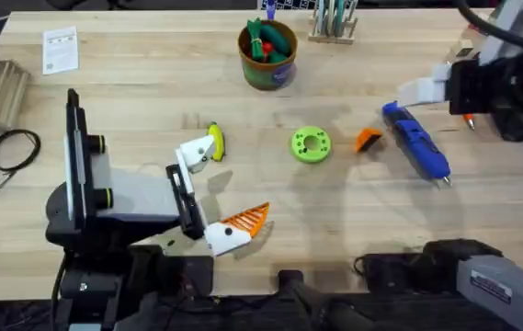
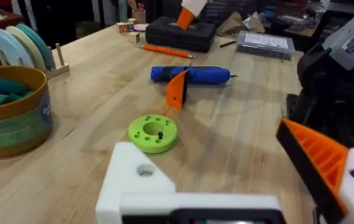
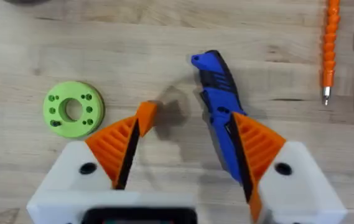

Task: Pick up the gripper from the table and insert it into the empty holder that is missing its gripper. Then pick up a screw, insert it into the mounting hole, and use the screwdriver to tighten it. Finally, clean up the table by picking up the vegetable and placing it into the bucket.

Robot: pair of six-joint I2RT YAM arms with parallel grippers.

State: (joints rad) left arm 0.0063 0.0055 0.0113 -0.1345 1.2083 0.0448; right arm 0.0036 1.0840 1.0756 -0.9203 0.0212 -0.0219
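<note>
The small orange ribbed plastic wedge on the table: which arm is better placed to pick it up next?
Likely the right. The right gripper hovers open above the small orange ribbed plastic wedge. The left gripper has one white holder without a pad, farther away.

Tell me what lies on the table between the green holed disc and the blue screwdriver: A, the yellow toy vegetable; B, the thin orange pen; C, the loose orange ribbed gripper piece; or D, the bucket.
C: in the overhead view the gripper, a small orange wedge, sits on the wood between the green disc and the screwdriver, nearer to the screwdriver.
</note>
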